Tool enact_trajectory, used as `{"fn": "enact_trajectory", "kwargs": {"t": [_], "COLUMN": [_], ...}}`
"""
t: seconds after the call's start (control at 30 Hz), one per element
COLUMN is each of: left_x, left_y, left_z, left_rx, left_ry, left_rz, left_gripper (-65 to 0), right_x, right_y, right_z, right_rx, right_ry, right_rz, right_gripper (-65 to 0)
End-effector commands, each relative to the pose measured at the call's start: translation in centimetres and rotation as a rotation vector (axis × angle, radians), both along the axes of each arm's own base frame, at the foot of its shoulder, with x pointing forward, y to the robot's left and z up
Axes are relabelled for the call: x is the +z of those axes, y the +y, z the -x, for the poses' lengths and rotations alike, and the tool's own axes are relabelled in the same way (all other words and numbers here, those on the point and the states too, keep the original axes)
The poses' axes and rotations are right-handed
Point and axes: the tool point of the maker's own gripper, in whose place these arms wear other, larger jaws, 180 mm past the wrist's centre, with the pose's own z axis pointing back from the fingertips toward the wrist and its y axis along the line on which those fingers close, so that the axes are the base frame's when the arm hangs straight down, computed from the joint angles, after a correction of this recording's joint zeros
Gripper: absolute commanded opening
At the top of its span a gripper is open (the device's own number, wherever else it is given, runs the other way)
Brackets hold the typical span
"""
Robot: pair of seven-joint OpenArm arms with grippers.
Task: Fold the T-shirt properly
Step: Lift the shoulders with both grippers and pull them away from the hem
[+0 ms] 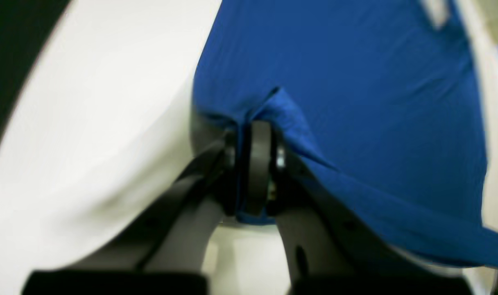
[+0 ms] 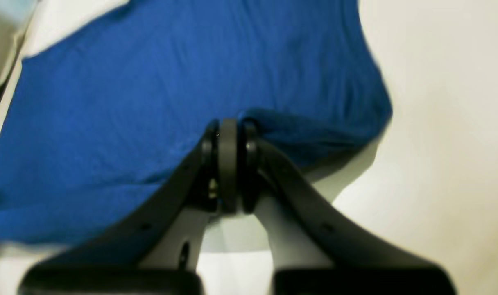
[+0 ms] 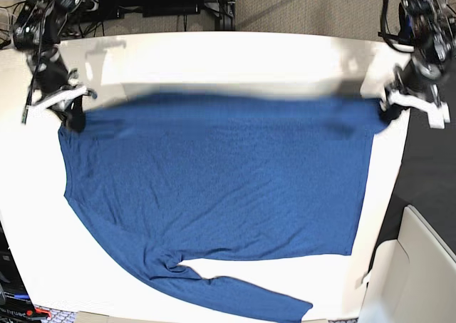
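Note:
The dark blue T-shirt (image 3: 214,180) lies spread across the white table (image 3: 235,59), with one long sleeve (image 3: 235,294) trailing along the front. Its far edge is raised and blurred between the two arms. At the right of the base view, my left gripper (image 3: 387,113) pinches one far corner. The left wrist view shows that gripper (image 1: 253,131) shut on a fold of the T-shirt (image 1: 355,102). At the left of the base view, my right gripper (image 3: 73,118) holds the other far corner. In its wrist view the right gripper (image 2: 228,127) is shut on the T-shirt (image 2: 150,102).
The table's right edge (image 3: 399,195) drops to dark floor just beside the left gripper. A white box (image 3: 420,266) stands at the lower right. Cables and black gear (image 3: 157,2) lie behind the far edge of the table.

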Motion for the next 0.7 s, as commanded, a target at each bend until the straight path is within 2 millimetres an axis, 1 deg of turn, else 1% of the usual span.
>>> {"fn": "enact_trajectory", "kwargs": {"t": [0.0,0.03,0.1,0.17,0.23,0.37,0.53,0.57,0.67], "left_x": [1.1,1.7,2.1,2.3,1.7,-0.3,-2.1,-2.3,-2.8], "left_y": [-0.6,-1.0,-1.5,-1.4,-1.3,-0.4,0.8,0.9,0.3], "left_z": [-1.1,-2.0,-3.3,-4.6,-5.5,-6.8,-8.6,-8.9,-9.9], "left_rx": [-0.011,-0.019,-0.016,-0.005,0.014,0.066,0.136,0.145,0.136], "left_ry": [-0.037,-0.054,-0.078,-0.096,-0.095,-0.062,-0.052,-0.051,-0.051], "left_rz": [0.011,0.027,0.062,0.090,0.128,0.196,0.257,0.266,0.266], "left_gripper": [-64.9,-64.9,-64.9,-64.9,-64.9,-64.9,-64.9,-64.9,-64.9], "right_x": [1.3,1.4,1.1,0.7,0.0,-1.4,-2.2,-2.3,-2.6], "right_y": [-0.8,-1.1,-1.5,-1.8,-2.2,-2.4,-2.2,-2.2,-2.4], "right_z": [-1.0,-1.7,-2.8,-4.0,-5.2,-7.1,-9.4,-9.8,-10.5], "right_rx": [-0.011,-0.017,-0.030,-0.042,-0.057,-0.073,-0.079,-0.081,-0.103], "right_ry": [-0.045,-0.051,-0.052,-0.053,-0.048,-0.030,-0.024,-0.025,-0.049], "right_rz": [0.032,0.039,0.027,-0.005,-0.042,-0.116,-0.187,-0.200,-0.225], "right_gripper": [-64.8,-64.8,-64.8,-64.8,-64.8,-64.8,-64.8,-64.8,-64.8]}}
